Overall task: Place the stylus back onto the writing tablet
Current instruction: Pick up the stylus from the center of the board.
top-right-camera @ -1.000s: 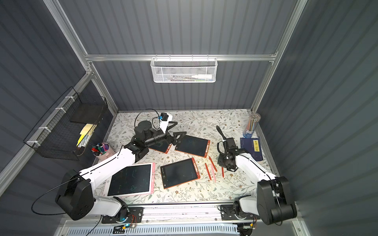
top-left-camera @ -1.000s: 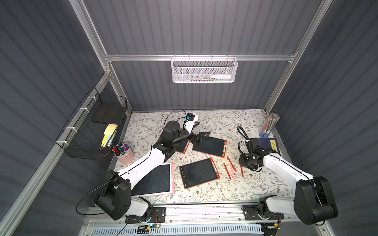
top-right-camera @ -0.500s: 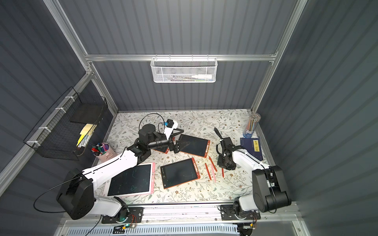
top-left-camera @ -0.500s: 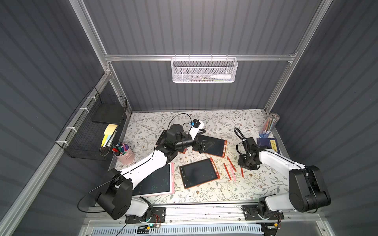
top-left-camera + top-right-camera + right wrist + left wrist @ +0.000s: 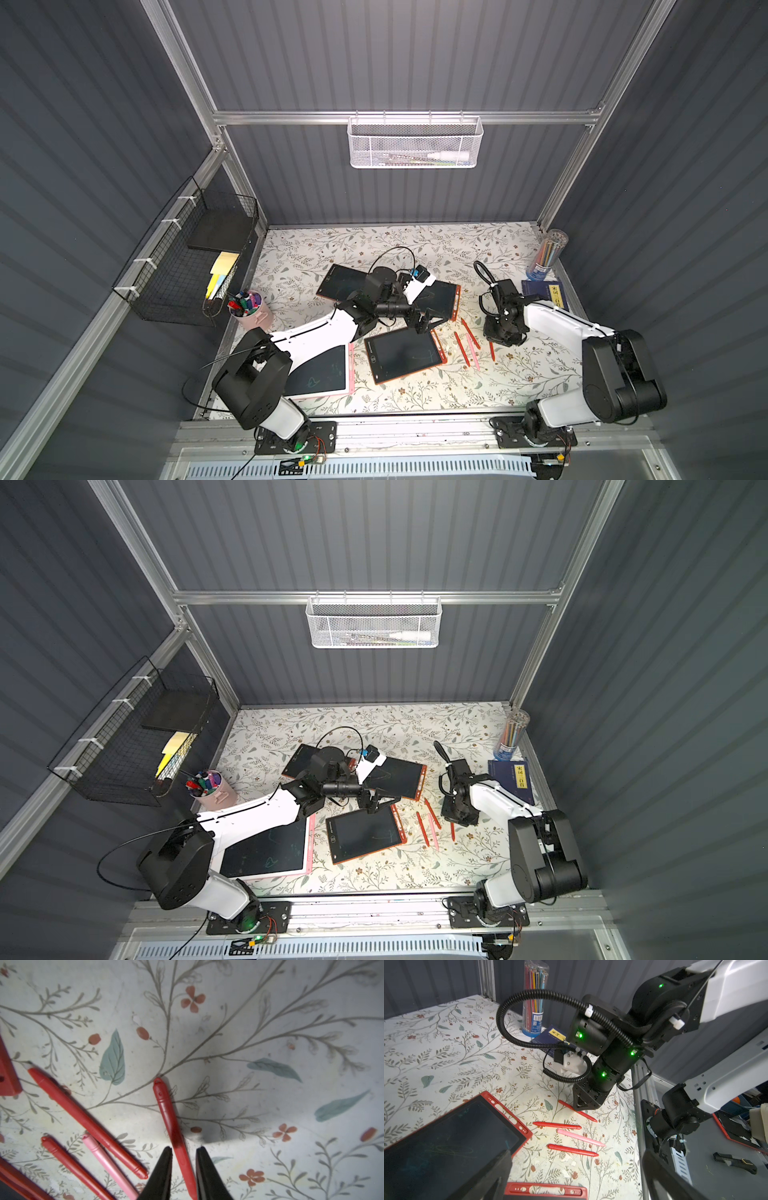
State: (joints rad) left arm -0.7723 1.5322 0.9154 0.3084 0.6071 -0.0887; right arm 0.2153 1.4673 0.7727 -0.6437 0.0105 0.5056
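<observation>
Since the right jaws stand narrow astride the lone red stylus, a sliver of gap showing on one side, I log it unclamped, flat on the bench toward the right edge. Left jaws: spread wide, empty, over the back corner of the red-framed writing tablet, mid-bench toward the front edge. Risk: stylus runs askew through the gap; closing may pivot or squirt it into the three neighbouring styluses, or seize it crooked for the set-down.

Red stylus, white floral table, apparently pink cup.
</observation>
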